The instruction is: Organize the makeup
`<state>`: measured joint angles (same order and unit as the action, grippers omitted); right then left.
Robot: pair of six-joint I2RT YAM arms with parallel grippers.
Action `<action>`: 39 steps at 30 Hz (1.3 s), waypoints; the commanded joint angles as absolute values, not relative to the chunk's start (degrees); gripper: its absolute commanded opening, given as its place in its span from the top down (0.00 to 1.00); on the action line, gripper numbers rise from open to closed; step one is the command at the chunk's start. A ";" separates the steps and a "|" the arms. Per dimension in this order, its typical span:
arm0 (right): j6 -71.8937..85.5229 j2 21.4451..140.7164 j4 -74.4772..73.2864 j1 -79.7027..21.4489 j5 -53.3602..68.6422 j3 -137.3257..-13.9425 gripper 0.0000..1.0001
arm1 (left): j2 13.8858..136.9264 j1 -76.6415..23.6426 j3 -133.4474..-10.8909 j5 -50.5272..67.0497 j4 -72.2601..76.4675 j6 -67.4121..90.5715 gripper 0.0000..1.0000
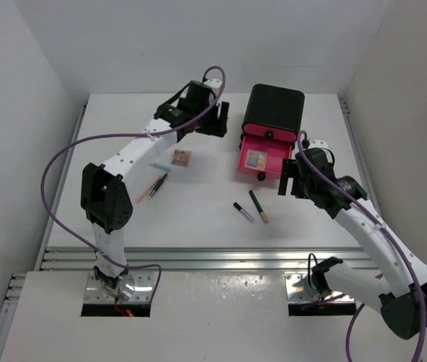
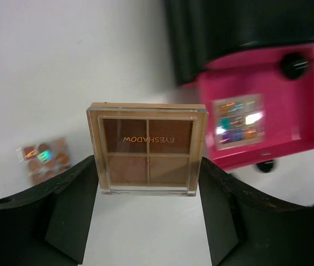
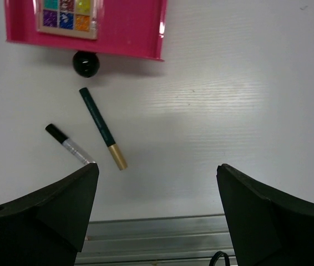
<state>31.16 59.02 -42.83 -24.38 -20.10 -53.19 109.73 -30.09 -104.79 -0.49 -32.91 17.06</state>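
My left gripper is shut on a square tan eyeshadow palette and holds it above the table, left of the pink drawer. In the top view the left gripper is at the back centre. A multicolour palette lies in the open drawer and also shows in the right wrist view. Another palette lies on the table. A gold-tipped stick and a silver-tipped stick lie below the drawer. My right gripper is open and empty, to the right of them.
A black box with its pink drawer pulled out stands at the back right. A pale blue stick and thin brushes lie left of centre. A metal rail runs along the table's near edge.
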 commanded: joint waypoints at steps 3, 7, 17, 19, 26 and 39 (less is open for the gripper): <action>38.93 55.12 -44.12 -23.65 -29.96 -51.42 0.13 | 113.64 -39.62 -111.35 -0.18 -33.75 23.82 0.71; 40.17 53.44 -44.65 -23.64 -31.99 -49.93 0.14 | 117.23 -42.27 -114.24 -3.87 -31.47 25.75 0.71; 37.53 52.91 -48.59 -23.47 -32.43 -50.62 0.14 | 126.29 -48.16 -119.36 -14.67 -28.83 29.09 0.69; 37.01 52.56 -48.96 -23.47 -32.61 -50.80 0.14 | 128.05 -48.78 -119.36 -15.99 -28.83 29.62 0.67; 33.31 51.42 -49.92 -23.47 -32.69 -50.80 0.14 | 130.17 -49.92 -119.88 -16.70 -28.83 30.23 0.37; 26.46 55.10 -45.27 -23.64 -26.99 -53.35 0.07 | 125.16 -50.45 -124.80 -23.01 -28.83 17.24 0.07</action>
<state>28.75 53.82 -48.66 -23.75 -29.19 -50.59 130.26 -49.89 -121.38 -18.98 -30.30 22.57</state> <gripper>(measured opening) 0.931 0.927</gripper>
